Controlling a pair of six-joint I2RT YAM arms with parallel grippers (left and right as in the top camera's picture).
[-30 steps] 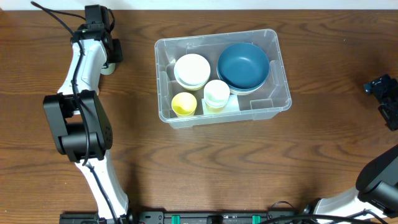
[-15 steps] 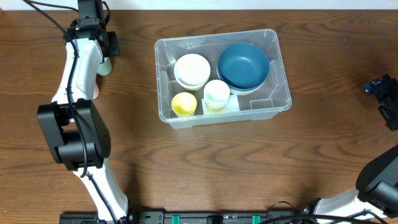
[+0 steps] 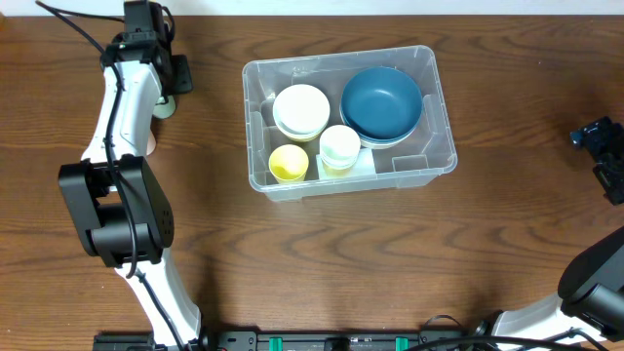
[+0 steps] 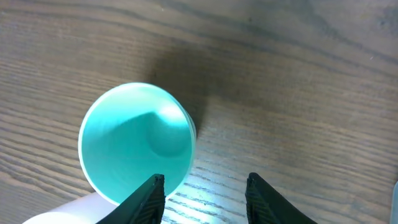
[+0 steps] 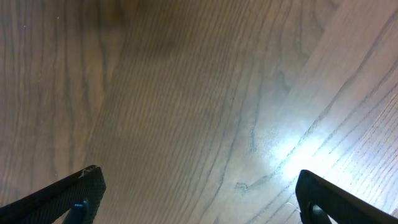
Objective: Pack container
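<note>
Hovering at the tabletop's far left corner, the left arm [image 3: 122,107] has jaws parted, empty, beside a teal cup [image 4: 134,149], likely bound for the container [image 3: 414,161] mid-tabletop; right jaws gape idle

One clear container [image 3: 429,156], two round bowls [image 3: 381,101], four small cups [image 3: 289,162]

We see bright, even light on the table [image 3: 322,253] from above, shadows short and soft. In the right wrist view white glare burns at four o'clock (grain washes out there). The left wrist view is soft; the teal cup [image 4: 134,146] shadows toward one o'clock.
</note>
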